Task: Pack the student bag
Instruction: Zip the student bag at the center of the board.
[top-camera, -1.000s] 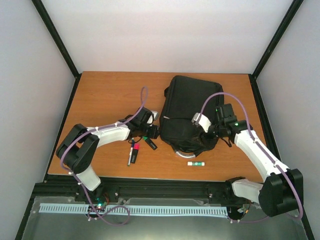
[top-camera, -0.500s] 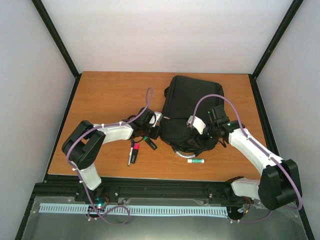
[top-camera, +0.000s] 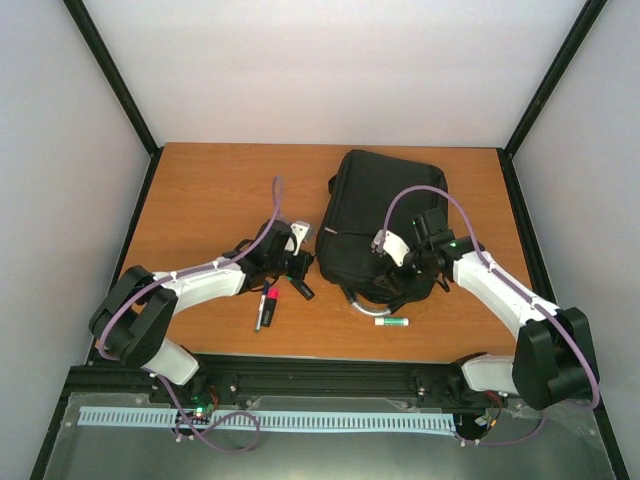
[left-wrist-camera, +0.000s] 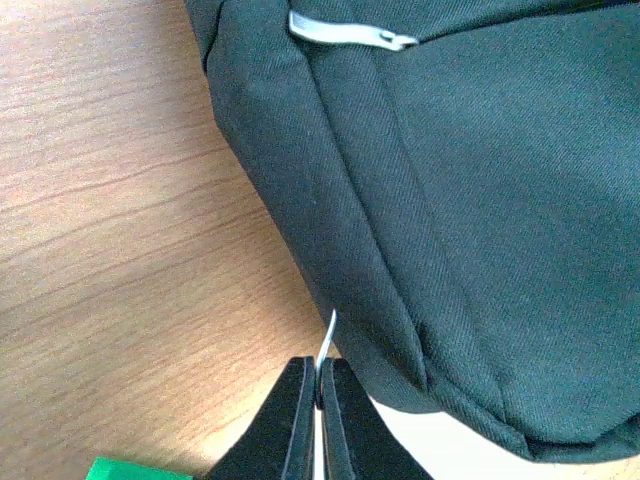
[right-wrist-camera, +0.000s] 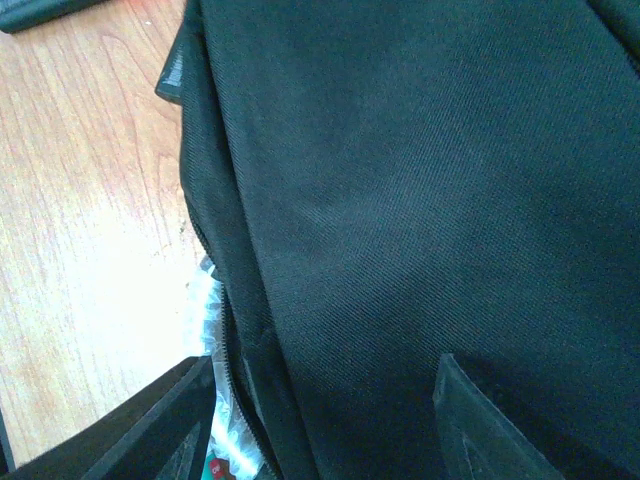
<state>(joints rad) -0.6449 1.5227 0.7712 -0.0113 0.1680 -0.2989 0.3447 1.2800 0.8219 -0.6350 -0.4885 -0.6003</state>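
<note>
The student bag (top-camera: 375, 220), a large black backpack, lies on the wooden table with its grey loop handle (top-camera: 356, 305) at the near end. My left gripper (top-camera: 300, 262) is at the bag's left near corner. In the left wrist view it (left-wrist-camera: 321, 395) is shut on a thin silver zipper pull (left-wrist-camera: 328, 340) beside the bag's edge (left-wrist-camera: 400, 200). My right gripper (top-camera: 402, 262) rests on the bag's near right part. In the right wrist view it (right-wrist-camera: 320, 440) is open, with its fingers (right-wrist-camera: 150, 430) spread over the black fabric (right-wrist-camera: 400, 200). A zip gap there shows clear plastic wrapping (right-wrist-camera: 215, 400).
A red and black marker (top-camera: 265, 305) and a black and green marker (top-camera: 300, 286) lie on the table left of the bag's near end. A white glue stick (top-camera: 392, 322) lies near the front edge. A second silver zipper pull (left-wrist-camera: 340, 30) sits on the bag's side.
My left gripper has risen a little and its arm has swung left. My right gripper has come down onto the bag.
</note>
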